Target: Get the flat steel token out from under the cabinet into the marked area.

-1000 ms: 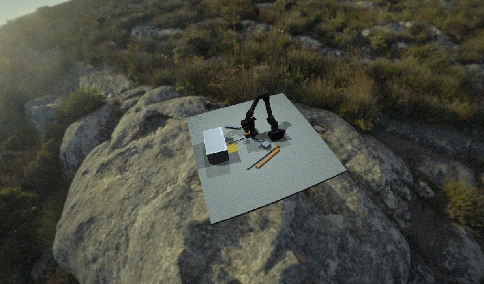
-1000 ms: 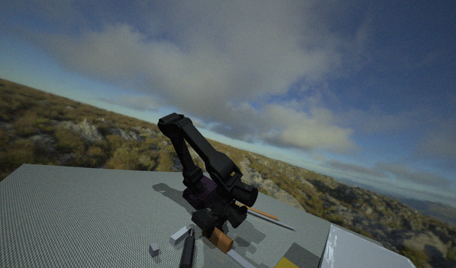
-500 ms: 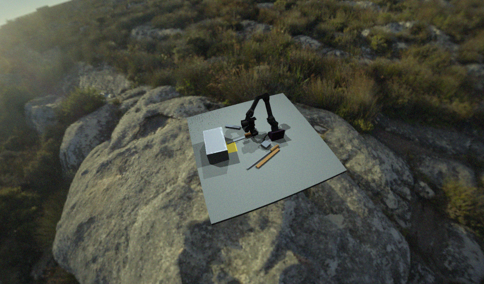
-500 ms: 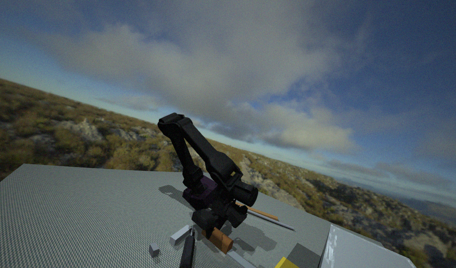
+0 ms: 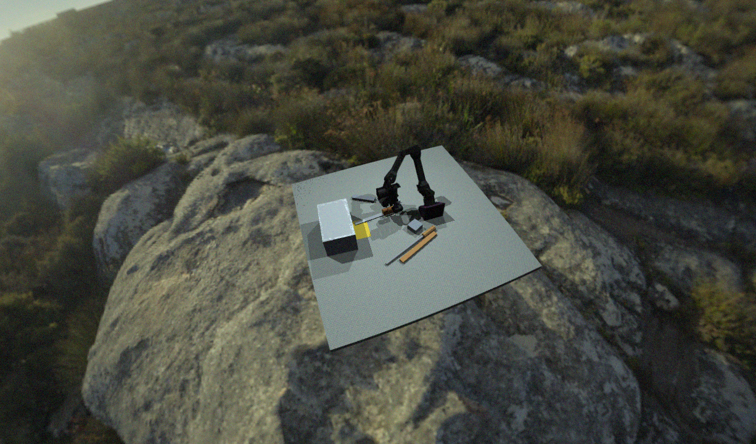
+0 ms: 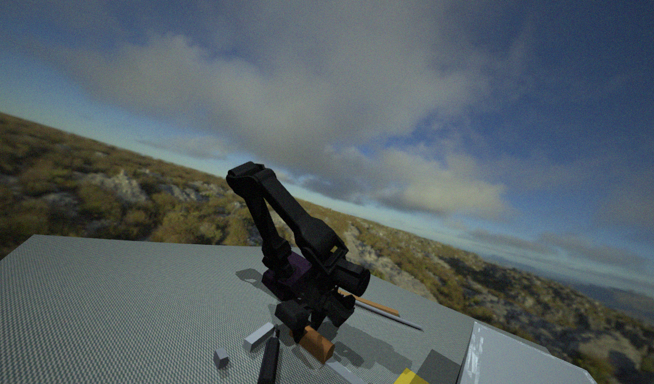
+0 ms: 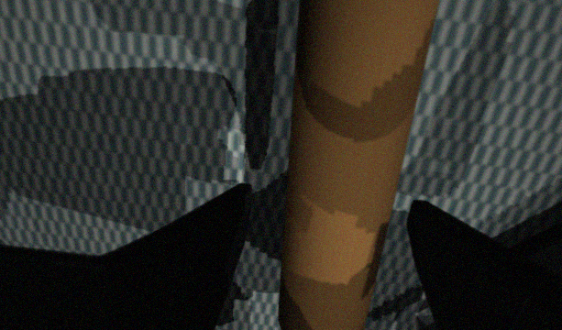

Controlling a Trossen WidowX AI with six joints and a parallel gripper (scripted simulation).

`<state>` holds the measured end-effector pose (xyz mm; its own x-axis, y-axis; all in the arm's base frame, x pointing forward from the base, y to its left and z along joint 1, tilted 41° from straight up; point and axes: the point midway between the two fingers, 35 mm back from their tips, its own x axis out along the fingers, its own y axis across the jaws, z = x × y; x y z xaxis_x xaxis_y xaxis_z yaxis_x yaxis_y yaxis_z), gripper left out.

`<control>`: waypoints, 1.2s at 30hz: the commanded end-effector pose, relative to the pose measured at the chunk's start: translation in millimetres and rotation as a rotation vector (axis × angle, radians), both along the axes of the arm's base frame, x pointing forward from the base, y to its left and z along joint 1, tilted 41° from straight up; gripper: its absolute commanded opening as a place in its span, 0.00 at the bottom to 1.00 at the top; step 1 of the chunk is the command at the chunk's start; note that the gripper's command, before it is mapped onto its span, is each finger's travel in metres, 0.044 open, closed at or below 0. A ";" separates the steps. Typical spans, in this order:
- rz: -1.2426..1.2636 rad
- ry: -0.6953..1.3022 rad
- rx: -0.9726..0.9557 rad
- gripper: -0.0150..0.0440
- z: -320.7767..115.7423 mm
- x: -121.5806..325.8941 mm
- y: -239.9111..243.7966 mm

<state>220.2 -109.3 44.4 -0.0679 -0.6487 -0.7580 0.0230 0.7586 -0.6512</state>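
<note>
My gripper (image 5: 394, 209) (image 6: 308, 328) (image 7: 329, 203) is open, low over the table, its fingers on either side of an orange tool handle (image 5: 388, 210) (image 6: 320, 345) (image 7: 354, 160). In the wrist view a gap shows between the handle and each finger. The tool's thin grey shaft (image 5: 372, 217) (image 6: 344, 372) runs from the handle towards the cabinet (image 5: 336, 217) (image 6: 515, 360), its far end by the yellow marked area (image 5: 362, 230) (image 6: 409, 377). I cannot make out the steel token in any view. The vent slots cannot be made out either.
A dark tool (image 5: 364, 198) (image 6: 269, 360) (image 7: 262, 69) lies beside the gripper. Two small grey blocks (image 6: 258, 336) (image 6: 221, 358) lie near it. A grey block (image 5: 414, 225), an orange stick (image 5: 419, 246) (image 6: 376, 304) and a second rod (image 5: 402, 251) (image 6: 391, 315) lie on the arm's other side.
</note>
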 end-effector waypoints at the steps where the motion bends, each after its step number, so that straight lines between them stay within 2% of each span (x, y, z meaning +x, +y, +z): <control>1: 0.005 0.008 0.000 0.71 -1.7 -3.1 -1.6; 5: 0.008 0.011 0.000 0.71 -2.9 -5.6 -2.8; 10: 0.005 0.000 0.000 0.49 -0.8 -1.0 -1.2; 18: 0.005 0.000 0.000 0.40 -0.8 -1.0 -1.2; 21: 0.005 0.000 0.000 0.26 -0.8 -1.0 -1.2; 36: 0.001 -0.001 0.000 0.25 -1.2 10.9 -1.6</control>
